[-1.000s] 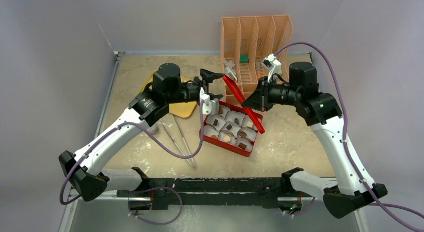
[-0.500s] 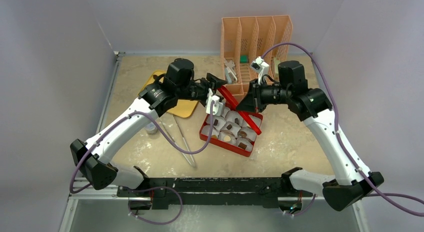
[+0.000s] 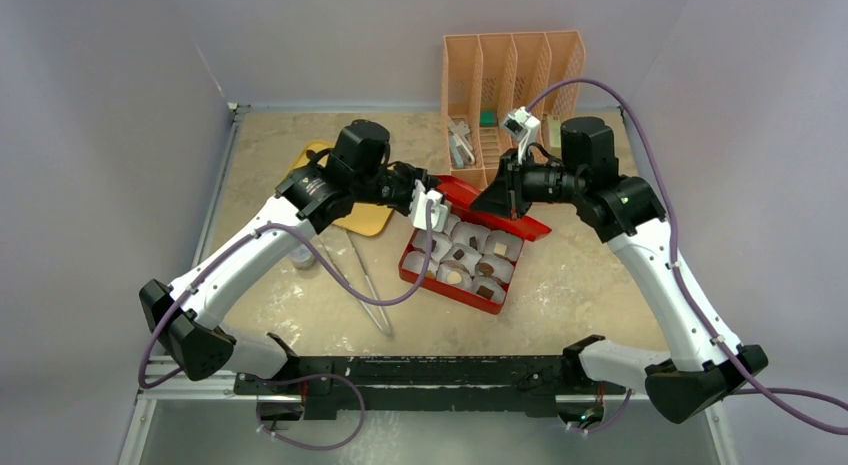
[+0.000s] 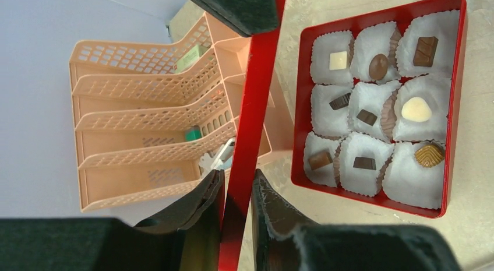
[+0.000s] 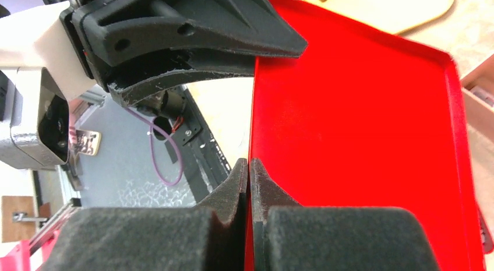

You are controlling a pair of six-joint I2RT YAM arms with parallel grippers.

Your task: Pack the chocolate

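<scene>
So the left hand [image 4: 236, 208] and right hand [image 5: 249, 176] are both clamped on the red lid [image 3: 470, 195], slanting upper-left to lower-right just up-frame of the box [image 3: 445, 291] of chocolate [image 4: 416, 109].

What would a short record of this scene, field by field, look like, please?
box: red box, open, on the table
contents: nine chocolates, one in each white paper cup, three rows of three
lid: red lid, off the box, held tilted above its far side
left gripper: closed on one edge of the lid
right gripper: shut on another edge of the lid
behind: peach file rack
left of box: yellow plate, tweezers
</scene>
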